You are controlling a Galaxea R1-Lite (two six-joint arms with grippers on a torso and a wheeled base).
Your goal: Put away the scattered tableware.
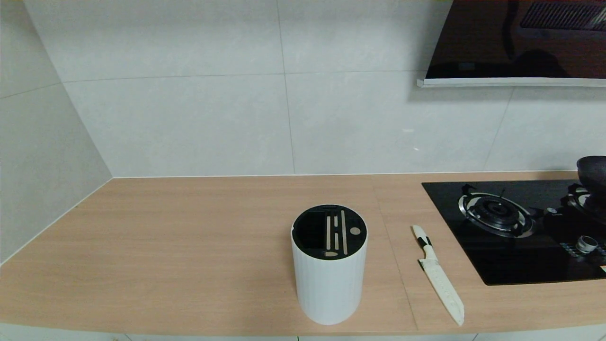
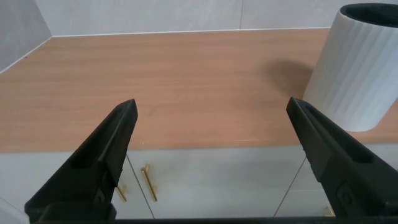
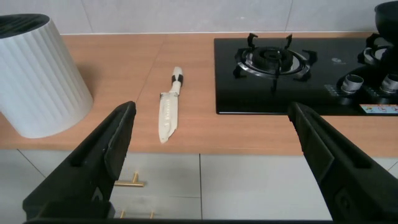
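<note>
1. Grippers hang just before the countertop's (image 1: pixel 189 246) front edge. The left gripper (image 2: pixel 211 106) is released, its fingers spread wide with nothing between them, above cabinet fronts with brass handles (image 2: pixel 148 182).
2. The right gripper (image 3: pixel 211 109) is likewise released and empty.
3. The white knife (image 1: pixel 438 274) lies flat near the front edge. Its tip points toward that edge and its handle toward the back. It sits between the holder and the hob, touching neither.
4. The white ribbed holder (image 1: pixel 330 274) stands upright near the front edge, about midway along it, with a black slotted top.
5. A black gas hob (image 1: pixel 516 246) is set into the countertop's right end, with a dark pot (image 1: pixel 592 173) on its far right burner.
6. A tiled wall (image 1: pixel 236 118) rises behind, and a range hood (image 1: pixel 516 42) hangs above the hob.
</note>
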